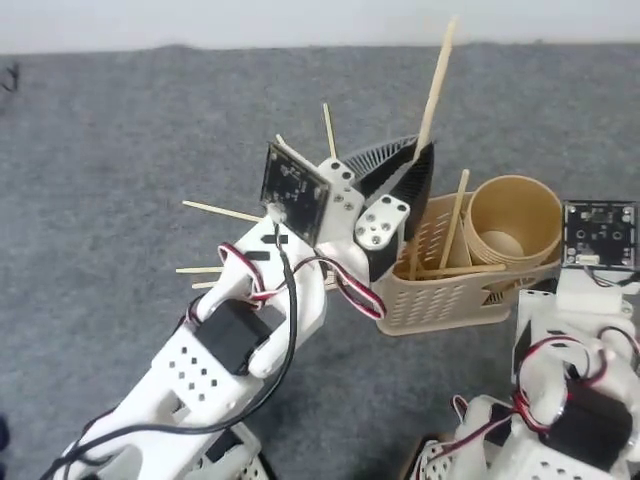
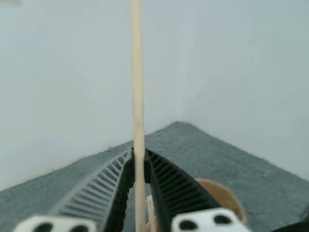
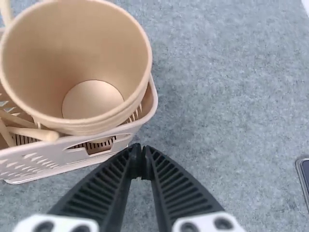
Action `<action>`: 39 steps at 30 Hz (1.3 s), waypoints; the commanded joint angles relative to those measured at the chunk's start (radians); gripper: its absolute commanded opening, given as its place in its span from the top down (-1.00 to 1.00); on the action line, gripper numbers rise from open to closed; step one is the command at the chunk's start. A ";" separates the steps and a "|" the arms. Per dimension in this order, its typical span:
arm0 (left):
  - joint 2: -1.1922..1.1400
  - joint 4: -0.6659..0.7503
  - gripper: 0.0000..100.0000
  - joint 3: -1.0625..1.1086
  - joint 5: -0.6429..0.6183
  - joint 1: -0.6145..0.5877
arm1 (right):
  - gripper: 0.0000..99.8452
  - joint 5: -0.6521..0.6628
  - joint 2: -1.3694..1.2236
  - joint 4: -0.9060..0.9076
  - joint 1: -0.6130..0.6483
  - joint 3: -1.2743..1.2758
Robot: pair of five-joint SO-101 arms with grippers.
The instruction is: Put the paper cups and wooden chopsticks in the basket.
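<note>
The left gripper [image 2: 138,155] was clenched on a wooden chopstick [image 2: 137,72], which stood nearly upright between its ribbed fingers [image 2: 169,179] and ran on well past their tips. From the high view, the left gripper [image 1: 424,152] hung over the basket [image 1: 440,305]. The wooden chopstick [image 1: 438,70] reached down toward the basket just under the fingers. That view also took in more chopsticks [image 1: 456,225] standing in the basket just beside the fingers. Nested paper cups [image 1: 515,215] sat at the basket's far end from them. Loose chopsticks [image 1: 220,211] lay on the grey table [image 1: 100,150], well apart, back past the wrist.

The right gripper [image 3: 140,151] had its fingers pressed together on nothing, tips just short of the basket [image 3: 72,150] wall. Beyond the tips, the right wrist view looked straight down into the paper cups [image 3: 72,63] to their round bottom.
</note>
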State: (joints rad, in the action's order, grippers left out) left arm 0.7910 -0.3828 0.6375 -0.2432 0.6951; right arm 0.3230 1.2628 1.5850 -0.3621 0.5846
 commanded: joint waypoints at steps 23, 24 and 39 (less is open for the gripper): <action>-0.006 0.201 0.82 0.286 0.083 0.084 | 0.98 0.015 0.002 -0.010 0.010 -0.006; -0.003 0.199 0.76 0.295 0.086 0.081 | 0.98 0.015 0.002 -0.010 0.010 -0.006; 0.003 -0.124 0.69 0.050 0.180 -0.140 | 0.98 0.015 0.002 -0.010 0.010 -0.006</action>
State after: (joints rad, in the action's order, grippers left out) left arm 0.7848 -0.3659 0.8431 -0.0760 0.6552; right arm 0.3276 1.2628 1.5850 -0.3621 0.5846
